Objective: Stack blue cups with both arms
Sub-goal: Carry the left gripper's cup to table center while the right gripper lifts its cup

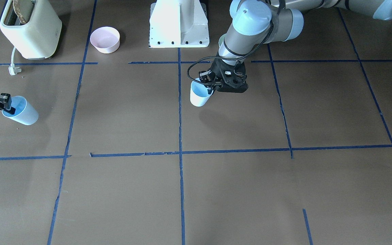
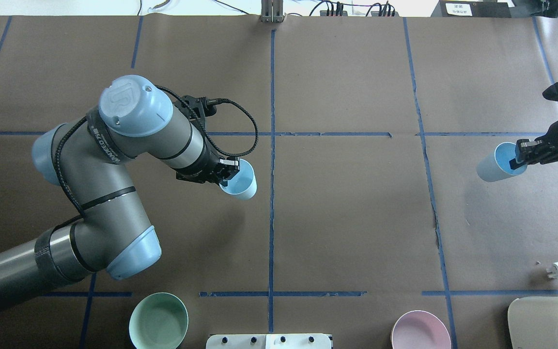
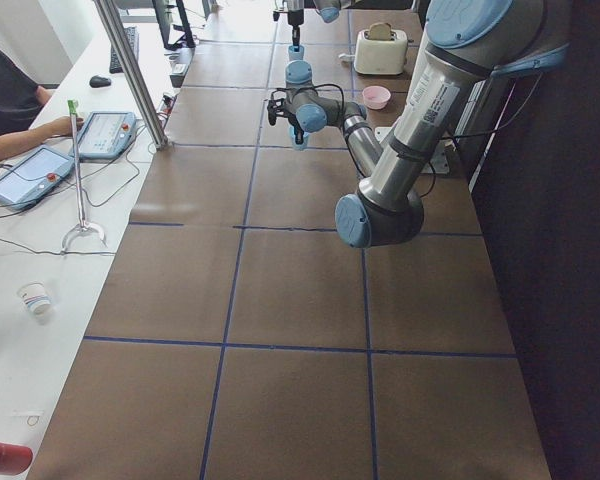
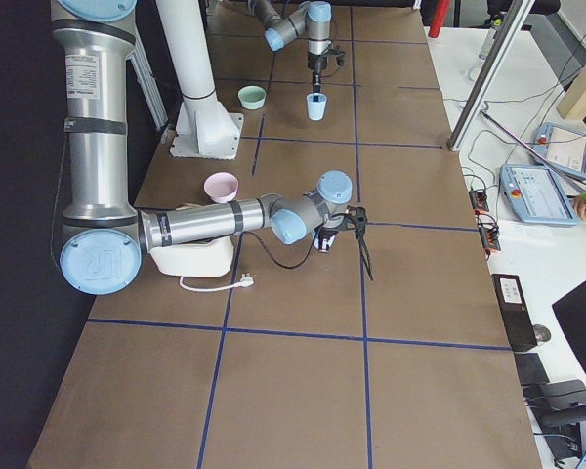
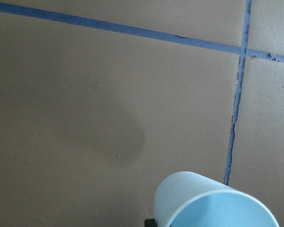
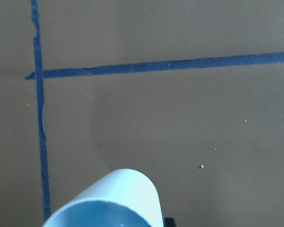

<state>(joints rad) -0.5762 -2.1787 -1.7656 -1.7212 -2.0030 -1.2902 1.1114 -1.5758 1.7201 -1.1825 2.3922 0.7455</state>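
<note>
My left gripper (image 2: pixel 225 178) is shut on the rim of one pale blue cup (image 2: pixel 240 182), with one finger inside it. It holds the cup tilted above the table, just left of the centre tape line. That cup also shows in the front view (image 1: pixel 199 94) and the left wrist view (image 5: pixel 210 203). My right gripper (image 2: pixel 520 157) is shut on the rim of the second blue cup (image 2: pixel 494 164) and holds it tilted near the table's far right edge. That cup also shows in the front view (image 1: pixel 22 110) and the right wrist view (image 6: pixel 113 201).
A mint-green bowl (image 2: pixel 159 321) and a pink bowl (image 2: pixel 420 332) stand near the robot's side, either side of the white pedestal (image 1: pixel 179 23). A cream toaster (image 1: pixel 31 27) with its loose plug (image 1: pixel 14 69) sits by the right arm. Blue tape lines cross the brown table.
</note>
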